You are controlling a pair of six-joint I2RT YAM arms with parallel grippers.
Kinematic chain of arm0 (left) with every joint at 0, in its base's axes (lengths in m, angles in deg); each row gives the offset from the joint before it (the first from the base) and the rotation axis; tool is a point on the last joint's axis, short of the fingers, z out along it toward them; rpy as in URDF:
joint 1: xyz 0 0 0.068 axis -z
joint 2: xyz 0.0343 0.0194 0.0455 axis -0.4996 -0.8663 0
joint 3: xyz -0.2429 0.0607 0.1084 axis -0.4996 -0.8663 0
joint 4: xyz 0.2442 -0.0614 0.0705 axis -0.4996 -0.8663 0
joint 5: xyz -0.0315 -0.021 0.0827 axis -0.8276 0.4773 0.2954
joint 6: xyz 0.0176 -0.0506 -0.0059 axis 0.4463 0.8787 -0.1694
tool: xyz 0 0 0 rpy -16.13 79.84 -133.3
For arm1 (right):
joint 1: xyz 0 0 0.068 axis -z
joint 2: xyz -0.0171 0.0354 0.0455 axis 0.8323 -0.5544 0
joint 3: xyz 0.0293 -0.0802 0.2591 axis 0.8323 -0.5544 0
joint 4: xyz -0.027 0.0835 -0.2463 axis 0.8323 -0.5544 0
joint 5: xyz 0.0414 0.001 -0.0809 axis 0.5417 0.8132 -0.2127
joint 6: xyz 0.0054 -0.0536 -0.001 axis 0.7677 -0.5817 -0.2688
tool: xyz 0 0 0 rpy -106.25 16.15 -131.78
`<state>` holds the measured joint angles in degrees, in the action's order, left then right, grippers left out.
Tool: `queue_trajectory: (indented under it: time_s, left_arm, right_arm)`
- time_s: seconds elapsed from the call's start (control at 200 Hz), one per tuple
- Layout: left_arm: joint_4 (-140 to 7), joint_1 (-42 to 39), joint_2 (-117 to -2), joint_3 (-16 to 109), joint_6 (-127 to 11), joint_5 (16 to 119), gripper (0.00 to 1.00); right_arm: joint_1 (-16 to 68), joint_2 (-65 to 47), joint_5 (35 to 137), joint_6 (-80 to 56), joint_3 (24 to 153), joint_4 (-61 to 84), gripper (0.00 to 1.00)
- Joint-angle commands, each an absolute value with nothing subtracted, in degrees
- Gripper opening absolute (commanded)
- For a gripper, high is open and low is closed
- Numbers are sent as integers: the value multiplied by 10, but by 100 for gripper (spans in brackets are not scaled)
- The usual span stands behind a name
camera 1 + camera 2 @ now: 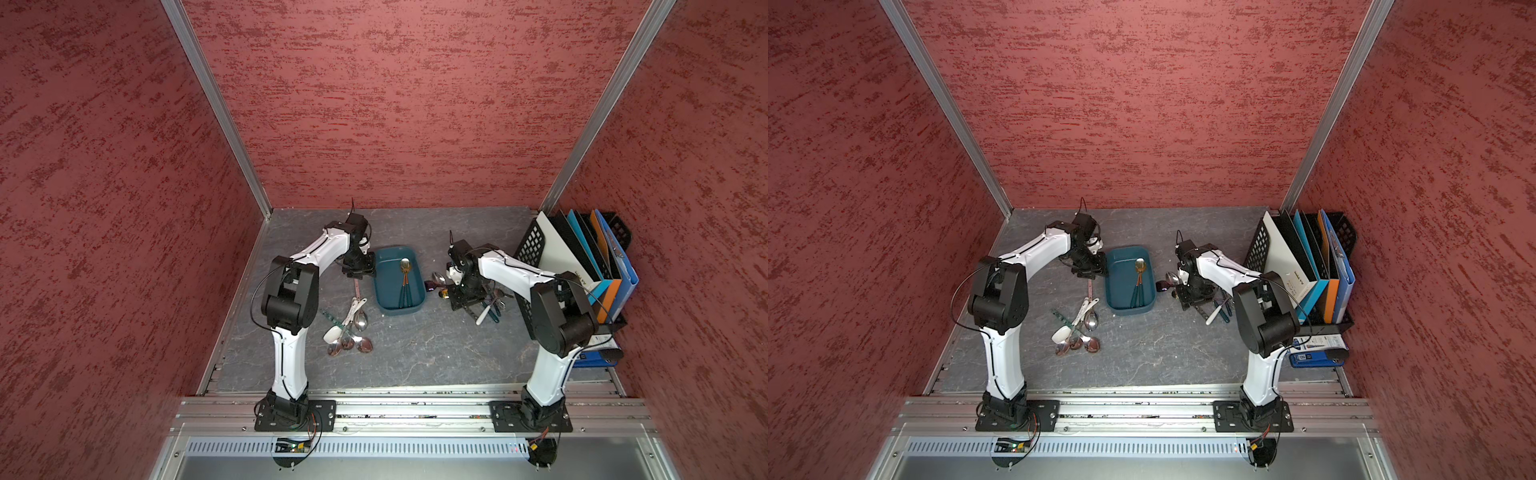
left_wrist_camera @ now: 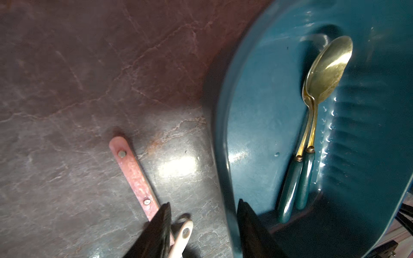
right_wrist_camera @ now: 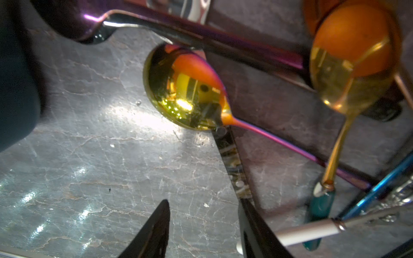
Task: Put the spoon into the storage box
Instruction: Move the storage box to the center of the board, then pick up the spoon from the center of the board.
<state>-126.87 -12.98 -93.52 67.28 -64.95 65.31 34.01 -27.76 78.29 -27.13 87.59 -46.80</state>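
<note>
Spoons (image 1: 438,277) lie partly hidden beneath the right claw (image 3: 203,202).

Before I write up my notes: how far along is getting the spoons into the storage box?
Done: two gold spoons lie in the storage box. In hand: nothing; both arms' jaws stand open and empty, the left at the box's rim, the right near a round gold spoon on the table. Left: one heap of spoons by the left arm and a second heap by the right arm, all outside the box.
</note>
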Motion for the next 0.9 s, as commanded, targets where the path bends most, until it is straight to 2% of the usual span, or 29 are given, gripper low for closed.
queue_trajectory:
  time_s: [0.0, 0.436, 0.892]
  left_arm:
    - [-1257, -129, -912, 679, -663, 645, 52]
    - [-1251, -129, -893, 678, -658, 639, 58]
    - [-1247, -135, -881, 661, -654, 642, 60]
  right_arm:
    - [350, -276, 742, -298, 897, -458, 51]
    - [367, -277, 707, -427, 885, -377, 49]
    - [373, -309, 689, -489, 886, -390, 47]
